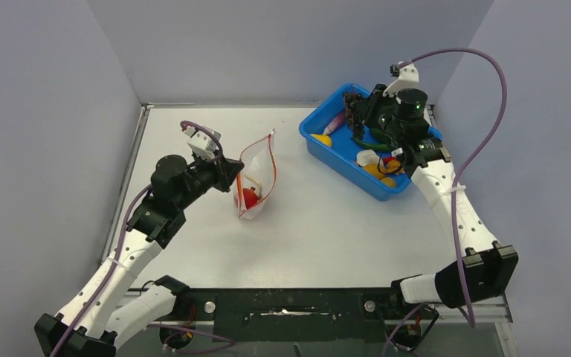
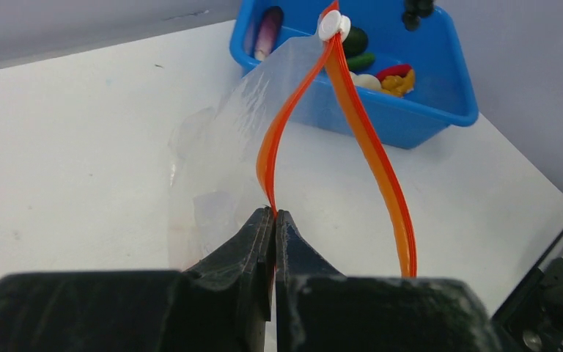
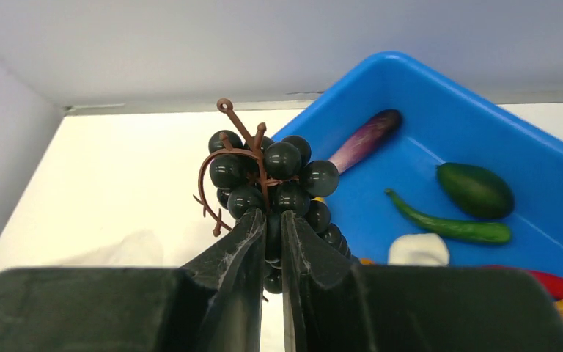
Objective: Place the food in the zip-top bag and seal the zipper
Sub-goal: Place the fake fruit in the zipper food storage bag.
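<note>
Nearest in, the left jaws were clamped shut on one lip of the bag, around 10 o'clock from the middle of the table, holding it up so the mouth gaped. The zipper was split into two orange strips that met at the white slider on the far end. One red ball sat in the bottom. Further back at 1 o'clock, the right jaws were closed on the grapes, held up over the tub where the eggplant and the rest lay.

So I'd call this the carry-over step. Imo the trick would be coming in right over the gap between the strips, going low before letting go, and making sure that curly brown stem doesn't hook the plastic. The left side should hold that lip high.

Hard to see: the grapes got lost against the black wrist from the top, the left jaws blocked the bag's lower half in their own view, and I couldn't tell if anything else was in there.
</note>
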`<action>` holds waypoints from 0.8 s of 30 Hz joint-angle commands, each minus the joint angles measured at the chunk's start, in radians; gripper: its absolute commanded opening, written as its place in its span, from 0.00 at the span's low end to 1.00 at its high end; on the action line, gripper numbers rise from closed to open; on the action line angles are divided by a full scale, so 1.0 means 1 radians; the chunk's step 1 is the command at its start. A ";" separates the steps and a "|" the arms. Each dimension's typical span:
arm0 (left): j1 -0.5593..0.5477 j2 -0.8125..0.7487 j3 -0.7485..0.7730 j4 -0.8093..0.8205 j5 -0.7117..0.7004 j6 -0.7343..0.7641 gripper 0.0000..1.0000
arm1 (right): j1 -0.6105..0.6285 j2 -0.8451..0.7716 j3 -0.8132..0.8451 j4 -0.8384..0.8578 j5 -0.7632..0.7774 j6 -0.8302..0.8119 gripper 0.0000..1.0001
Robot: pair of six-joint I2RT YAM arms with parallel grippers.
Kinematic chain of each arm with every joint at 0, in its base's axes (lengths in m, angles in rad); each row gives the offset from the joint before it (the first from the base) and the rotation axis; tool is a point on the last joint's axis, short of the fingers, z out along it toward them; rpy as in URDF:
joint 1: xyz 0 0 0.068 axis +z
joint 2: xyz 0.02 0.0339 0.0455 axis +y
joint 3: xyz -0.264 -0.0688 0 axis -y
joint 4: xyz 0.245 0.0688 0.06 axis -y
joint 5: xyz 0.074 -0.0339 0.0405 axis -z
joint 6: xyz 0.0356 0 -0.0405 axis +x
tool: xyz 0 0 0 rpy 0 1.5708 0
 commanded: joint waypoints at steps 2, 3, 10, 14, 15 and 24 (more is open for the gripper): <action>0.003 0.006 0.058 -0.003 -0.144 0.044 0.00 | 0.102 -0.140 -0.078 0.033 -0.046 0.055 0.06; 0.002 0.006 0.052 0.003 -0.139 0.034 0.00 | 0.125 -0.154 -0.087 0.034 -0.049 0.059 0.06; 0.003 0.016 -0.019 0.096 -0.040 -0.080 0.00 | 0.265 -0.248 -0.148 0.056 -0.046 0.116 0.06; 0.002 0.024 -0.038 0.124 0.002 -0.172 0.00 | 0.350 -0.278 -0.178 0.123 -0.051 0.165 0.06; 0.003 0.024 -0.037 0.124 0.020 -0.197 0.00 | 0.370 -0.277 -0.175 0.131 -0.051 0.175 0.06; 0.003 0.019 -0.041 0.142 0.062 -0.321 0.00 | 0.513 -0.271 -0.169 0.271 -0.003 0.222 0.06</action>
